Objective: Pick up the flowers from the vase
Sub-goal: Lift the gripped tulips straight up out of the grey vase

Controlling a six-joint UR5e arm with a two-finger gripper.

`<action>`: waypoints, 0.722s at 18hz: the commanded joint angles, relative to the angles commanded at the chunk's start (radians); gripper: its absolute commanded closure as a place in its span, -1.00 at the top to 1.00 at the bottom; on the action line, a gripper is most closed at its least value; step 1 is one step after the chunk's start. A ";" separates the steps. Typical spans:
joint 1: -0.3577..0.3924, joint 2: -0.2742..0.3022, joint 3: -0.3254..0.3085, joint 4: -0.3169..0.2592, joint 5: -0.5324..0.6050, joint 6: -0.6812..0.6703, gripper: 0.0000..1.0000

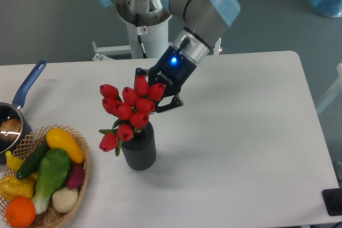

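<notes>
The flowers (130,108), a bunch of red tulips with green leaves, stand tilted to the left in the vase (140,151), a short dark grey ribbed cylinder near the table's front. The red heads sit well above the vase mouth, and one head droops at the lower left. My gripper (155,104) comes down from the upper right behind the tulip heads and is shut on the flowers' stems. The heads hide most of its fingers.
A wicker basket (80,177) of colourful vegetables sits at the front left corner. A blue-handled saucepan (24,93) lies at the left edge. The arm's base post (144,36) rises behind the table's far edge.
</notes>
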 joint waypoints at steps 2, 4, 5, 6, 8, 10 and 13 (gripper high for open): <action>0.012 0.011 0.000 -0.002 -0.018 -0.014 -0.52; 0.028 0.021 0.003 0.000 -0.051 -0.040 -0.51; 0.032 0.028 0.003 0.000 -0.067 -0.043 -0.52; 0.043 0.029 0.003 0.002 -0.080 -0.044 -0.52; 0.055 0.041 0.005 0.002 -0.109 -0.044 -0.52; 0.077 0.046 0.005 0.000 -0.141 -0.046 -0.52; 0.081 0.055 0.006 0.002 -0.150 -0.069 -0.52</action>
